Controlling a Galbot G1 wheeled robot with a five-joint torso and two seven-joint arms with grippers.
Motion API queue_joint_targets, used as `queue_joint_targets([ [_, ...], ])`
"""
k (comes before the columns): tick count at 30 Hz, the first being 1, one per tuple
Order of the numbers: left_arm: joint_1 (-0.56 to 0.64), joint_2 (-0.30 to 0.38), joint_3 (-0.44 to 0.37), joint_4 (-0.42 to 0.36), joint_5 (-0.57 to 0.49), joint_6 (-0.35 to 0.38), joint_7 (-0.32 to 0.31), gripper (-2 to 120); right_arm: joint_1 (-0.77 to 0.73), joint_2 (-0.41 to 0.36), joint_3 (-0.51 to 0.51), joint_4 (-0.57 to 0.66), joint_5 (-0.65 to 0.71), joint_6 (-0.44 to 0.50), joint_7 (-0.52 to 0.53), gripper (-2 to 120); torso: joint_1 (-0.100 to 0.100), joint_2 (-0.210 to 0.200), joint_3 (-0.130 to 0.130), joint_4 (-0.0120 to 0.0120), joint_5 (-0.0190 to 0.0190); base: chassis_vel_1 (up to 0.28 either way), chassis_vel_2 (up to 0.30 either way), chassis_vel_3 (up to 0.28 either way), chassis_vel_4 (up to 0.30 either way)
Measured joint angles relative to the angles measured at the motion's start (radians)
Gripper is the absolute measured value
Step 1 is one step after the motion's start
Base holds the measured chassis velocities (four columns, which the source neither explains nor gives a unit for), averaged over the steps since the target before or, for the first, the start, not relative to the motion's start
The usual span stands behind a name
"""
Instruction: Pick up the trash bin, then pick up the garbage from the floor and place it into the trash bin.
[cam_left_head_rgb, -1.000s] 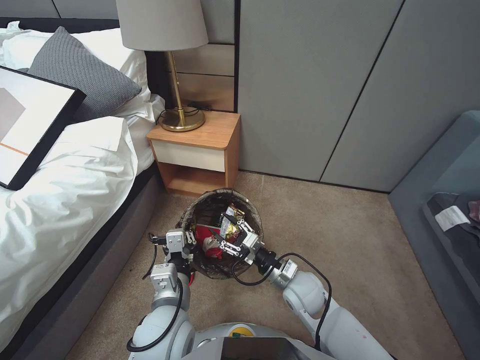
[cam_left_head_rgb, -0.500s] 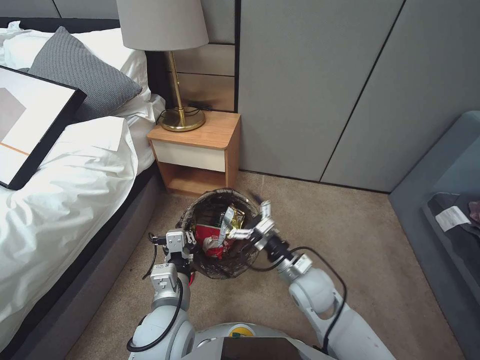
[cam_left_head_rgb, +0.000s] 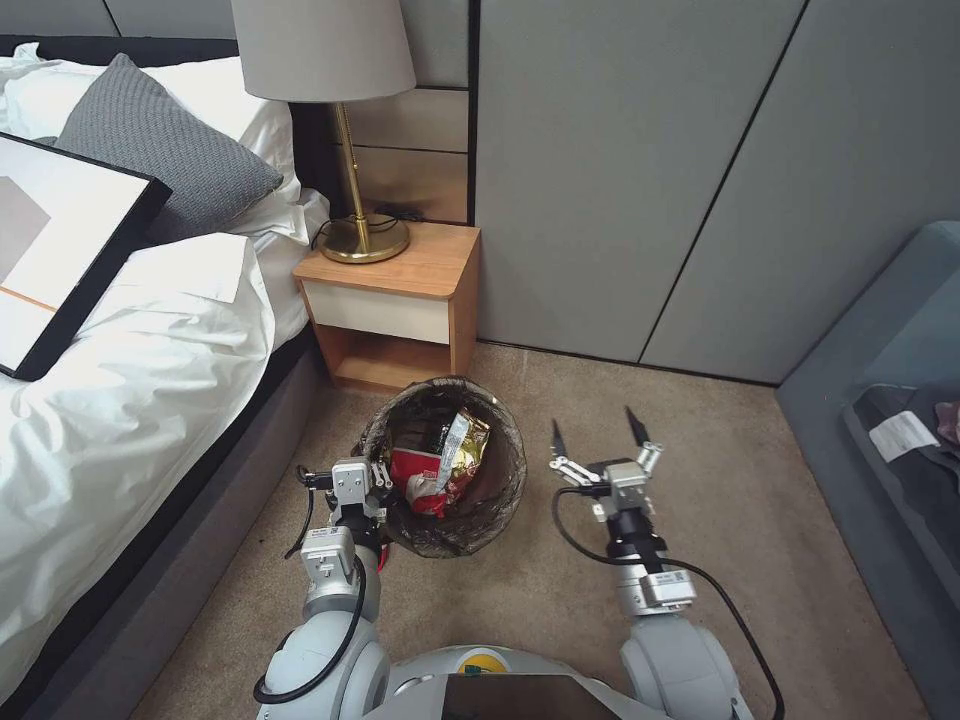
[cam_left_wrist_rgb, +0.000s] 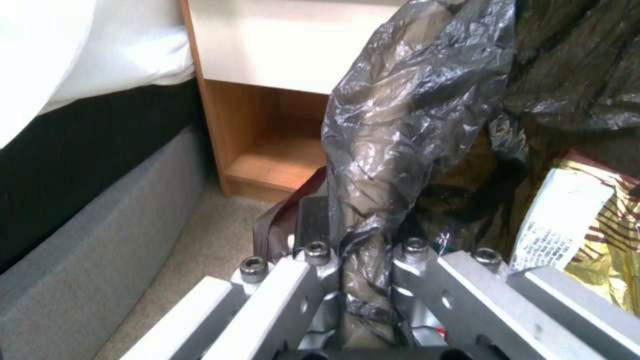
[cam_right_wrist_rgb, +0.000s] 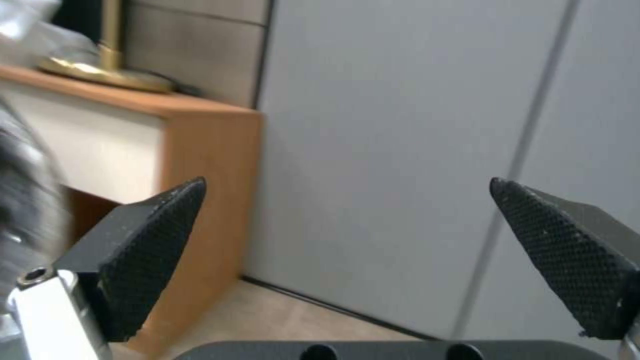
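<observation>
Held off the carpet beside the bed by the left pincer (cam_left_head_rgb: 378, 487), clamped tight on the near rim with the dark liner bunched between its closed fingers: the trash bin (cam_left_head_rgb: 505, 440), just in front of the nightstand (cam_left_head_rgb: 400, 262). Inside it, the garbage (cam_left_head_rgb: 440, 462): a red-and-white wrapper and a gold foil one with a white panel, lying against the bag. Swung clear of the bin mouth within the last second and now hanging over bare carpet to the bin's right: the right pincer (cam_left_head_rgb: 596, 432), spread wide with nothing between its black textured pads (cam_right_wrist_rgb: 157, 235), facing the grey wall panels. Dropped, then, the wrapper carried in a moment ago; one more piece apparently delivered. No further litter visible on the stretch of floor in the head view, so impossible to judge how much remains to collect.
</observation>
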Motion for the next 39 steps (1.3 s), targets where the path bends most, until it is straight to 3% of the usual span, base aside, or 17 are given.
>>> queue_joint_targets([
  [9, 0.000, 0.000, 0.000, 0.000, 0.000, 0.000, 0.000, 2, -0.024, 0.022, 0.050, -0.008, 0.018, 0.045, -0.003, 100, 0.000, 0.000, 0.000, -0.0001, 0.0000, 0.000, 0.000, 0.000, 0.000],
  [39, 0.000, 0.000, 0.000, 0.000, 0.000, 0.000, 0.000, 2, 0.047, -0.004, 0.089, 0.001, 0.108, 0.011, -0.028, 100, 0.000, 0.000, 0.000, 0.0000, -0.0001, 0.065, 0.068, 0.066, 0.066],
])
